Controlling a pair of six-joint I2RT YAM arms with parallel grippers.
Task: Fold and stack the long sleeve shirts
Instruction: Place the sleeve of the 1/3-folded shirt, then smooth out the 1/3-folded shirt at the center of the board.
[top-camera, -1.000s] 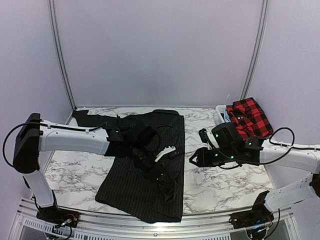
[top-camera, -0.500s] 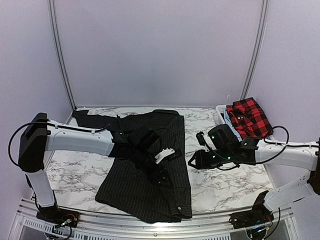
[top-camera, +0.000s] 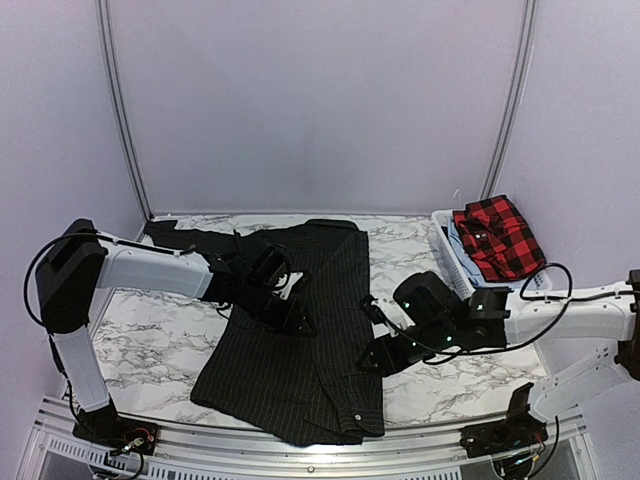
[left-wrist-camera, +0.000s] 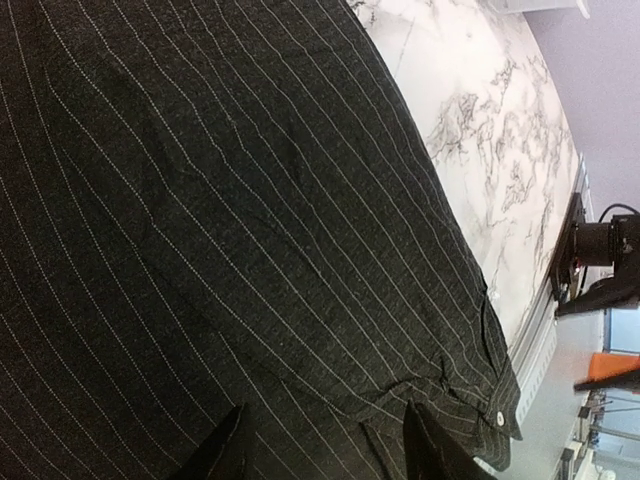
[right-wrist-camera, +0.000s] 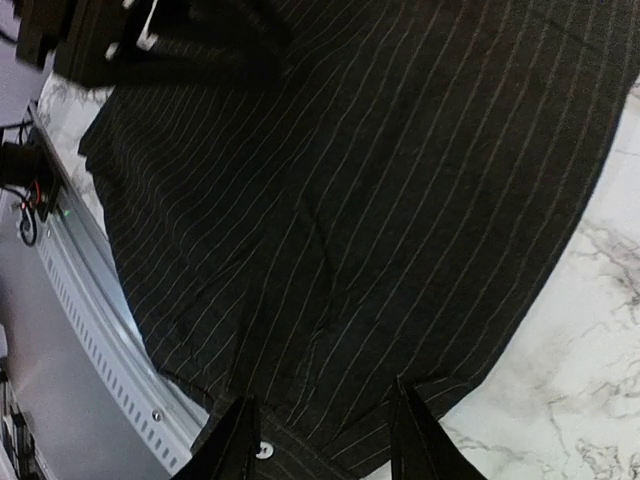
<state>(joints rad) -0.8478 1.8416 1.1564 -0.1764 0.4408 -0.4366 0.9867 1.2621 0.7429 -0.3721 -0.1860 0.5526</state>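
Shirt in black pinstripe (top-camera: 290, 350) lies spread across the marble table (top-camera: 450, 380), filling the lower middle of the overhead frame; one sleeve (top-camera: 190, 238) trails out toward the upper left; a red checked shirt (top-camera: 497, 240) lies folded in the white basket (top-camera: 443, 250) at the right edge, well apart from it.

The left claw (top-camera: 300, 322) hangs low over the middle of the black shirt; its wrist view shows both fingers spread with only flat cloth beyond them, so it looks about half open and holds nothing. The right claw (top-camera: 372, 355) is at the shirt's right edge, lower centre of the overhead frame; its fingers also stand apart over the striped cloth, gripping nothing that I can see.

Likely risks from here, as I judge them: the right claw may close on a single layer at that edge, so the fold lifts unevenly and the panel beneath slides askew; a sideways move by the low left claw could rake the cloth into wrinkles; the trailing sleeve may stay outside the fold and leave a ragged bundle; the near hem lies close to the metal rail (top-camera: 300, 450) at the bottom of the frame, so a pull that way could drag it over; the two claws are near each other and could collide.
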